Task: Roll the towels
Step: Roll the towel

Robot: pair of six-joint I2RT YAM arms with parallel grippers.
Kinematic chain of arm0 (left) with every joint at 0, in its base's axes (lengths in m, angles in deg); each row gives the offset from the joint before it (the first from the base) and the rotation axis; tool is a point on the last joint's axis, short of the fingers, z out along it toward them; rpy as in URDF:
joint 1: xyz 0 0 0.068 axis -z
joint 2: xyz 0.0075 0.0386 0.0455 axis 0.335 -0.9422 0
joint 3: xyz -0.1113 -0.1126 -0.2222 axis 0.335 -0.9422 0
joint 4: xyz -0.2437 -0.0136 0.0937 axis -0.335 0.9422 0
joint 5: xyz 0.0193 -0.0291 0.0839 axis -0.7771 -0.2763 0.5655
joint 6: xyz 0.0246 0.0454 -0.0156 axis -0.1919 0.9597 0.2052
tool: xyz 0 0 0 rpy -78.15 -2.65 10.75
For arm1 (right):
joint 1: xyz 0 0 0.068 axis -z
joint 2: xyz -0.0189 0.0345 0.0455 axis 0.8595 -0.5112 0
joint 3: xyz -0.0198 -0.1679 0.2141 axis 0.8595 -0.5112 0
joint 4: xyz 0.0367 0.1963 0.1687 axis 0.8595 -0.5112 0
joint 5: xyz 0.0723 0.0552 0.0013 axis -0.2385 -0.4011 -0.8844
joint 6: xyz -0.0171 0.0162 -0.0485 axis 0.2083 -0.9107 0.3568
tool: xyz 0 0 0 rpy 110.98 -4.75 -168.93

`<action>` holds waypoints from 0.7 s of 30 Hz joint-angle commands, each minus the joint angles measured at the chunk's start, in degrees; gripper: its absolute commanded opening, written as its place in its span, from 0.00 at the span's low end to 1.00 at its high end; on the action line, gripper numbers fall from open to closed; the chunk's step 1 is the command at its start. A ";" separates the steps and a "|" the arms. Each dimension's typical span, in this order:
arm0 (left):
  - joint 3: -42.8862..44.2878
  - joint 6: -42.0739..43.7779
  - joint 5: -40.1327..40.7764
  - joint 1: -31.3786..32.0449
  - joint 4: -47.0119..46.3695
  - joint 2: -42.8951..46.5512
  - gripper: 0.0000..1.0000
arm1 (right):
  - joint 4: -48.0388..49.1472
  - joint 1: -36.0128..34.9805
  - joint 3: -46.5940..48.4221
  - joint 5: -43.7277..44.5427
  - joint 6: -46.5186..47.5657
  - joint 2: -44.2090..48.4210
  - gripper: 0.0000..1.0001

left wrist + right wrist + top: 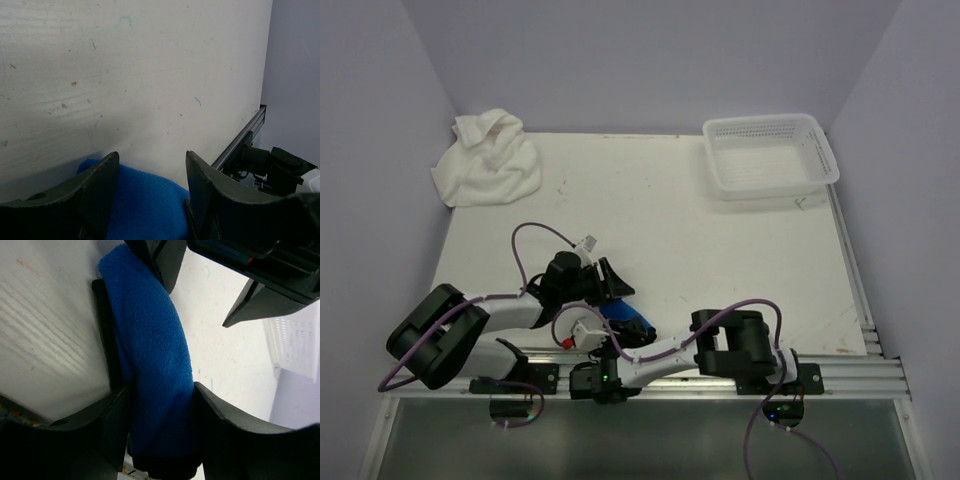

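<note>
Blue towel [150,355] rolled, pinched between both right fingers [235,440], left fingers [95,185] parted astride its far end, hold unclear

Right around the blue towel [625,318] it's packed. The right gripper [160,395] has a finger pressed against each side of it, and the left gripper [150,165] sits over its far end with jaws spread, so there's no way in from the near side or the left. Past the blue towel the table [700,260] is wide open. The white towel [485,158] is heaped far back-left of it and the basket [770,155] far back-right, with a broad lane between them.
</note>
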State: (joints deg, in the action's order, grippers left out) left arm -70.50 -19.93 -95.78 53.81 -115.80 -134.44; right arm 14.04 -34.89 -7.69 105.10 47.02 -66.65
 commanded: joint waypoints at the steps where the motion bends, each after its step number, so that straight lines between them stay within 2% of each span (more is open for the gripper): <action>1: -0.69 1.59 2.60 -0.14 0.92 0.30 0.60 | 5.07 -0.60 -2.49 -5.11 0.01 7.63 0.56; 4: -1.04 1.68 3.31 -0.14 1.36 1.18 0.60 | 9.64 -0.34 -5.65 -8.09 0.71 11.69 0.59; 8: -1.57 1.86 3.84 -0.14 1.28 1.45 0.60 | 15.96 1.68 -9.34 -18.01 1.50 18.02 0.62; 21: -2.71 2.21 5.24 0.04 0.92 3.12 0.59 | 22.22 16.18 -15.76 -39.19 -3.68 31.03 0.63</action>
State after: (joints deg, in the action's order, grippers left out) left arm -71.88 -19.54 -92.83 53.81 -115.47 -132.10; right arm 33.01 -21.41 -21.96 73.41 45.95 -38.65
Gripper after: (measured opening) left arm 0.597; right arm 0.630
